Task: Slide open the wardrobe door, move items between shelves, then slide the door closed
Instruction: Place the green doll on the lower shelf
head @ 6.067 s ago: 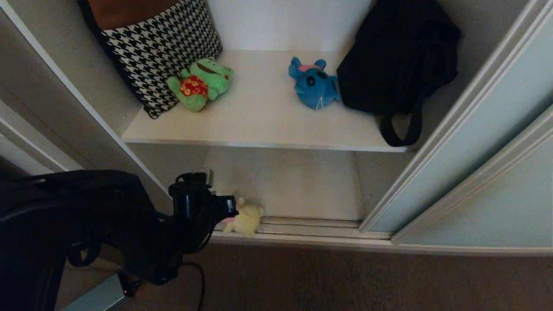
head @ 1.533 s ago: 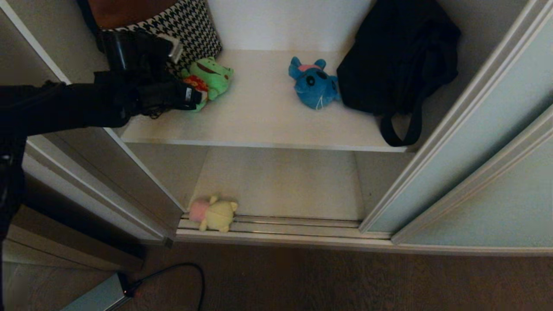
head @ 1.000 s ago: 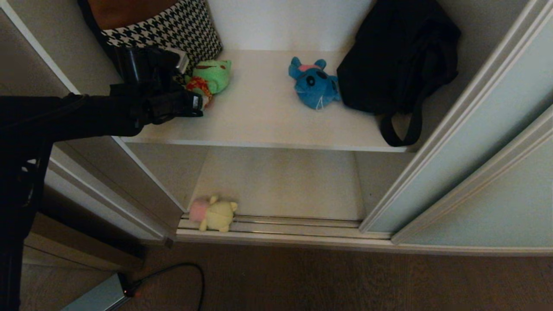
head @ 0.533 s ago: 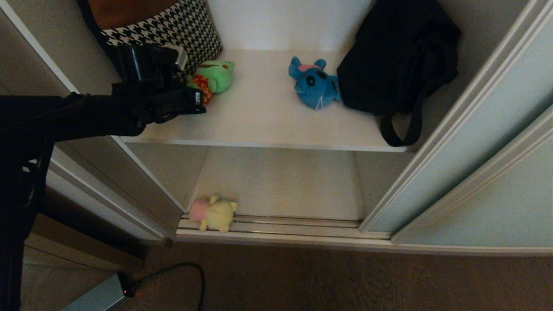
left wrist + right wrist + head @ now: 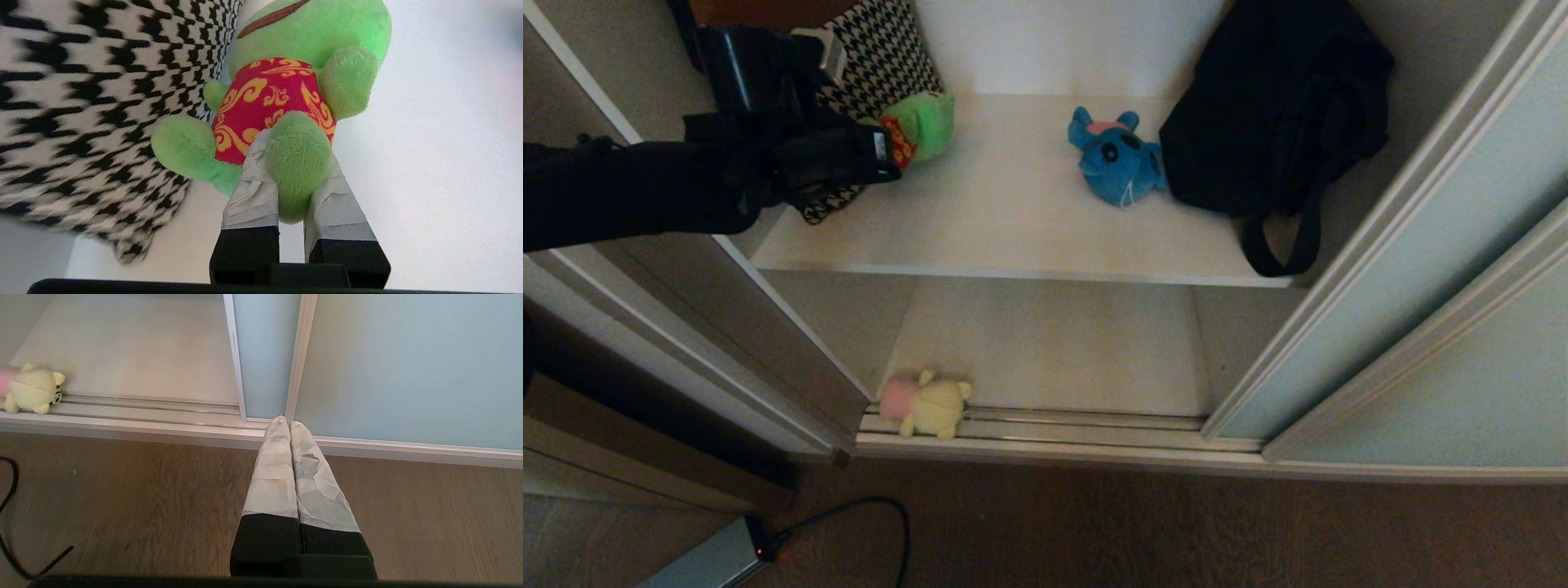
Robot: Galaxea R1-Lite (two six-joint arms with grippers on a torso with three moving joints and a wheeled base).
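Lifted off upper shelf [image 5: 1013,220] since a second ago: green frog [image 5: 286,102], leg pinched in nearly shut left claw [image 5: 292,179]. Cushion [image 5: 874,57] just beside claw; yellow toy [image 5: 935,404] far below. Likely bound for lower shelf.

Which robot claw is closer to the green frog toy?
Left. The left claw is shut on the green frog toy's leg above the upper shelf. The right claw hangs low over the floor, far below.

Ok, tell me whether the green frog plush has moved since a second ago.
Yes. The green frog plush, pinched by the left gripper, has lifted off the upper shelf, up the houndstooth cushion.
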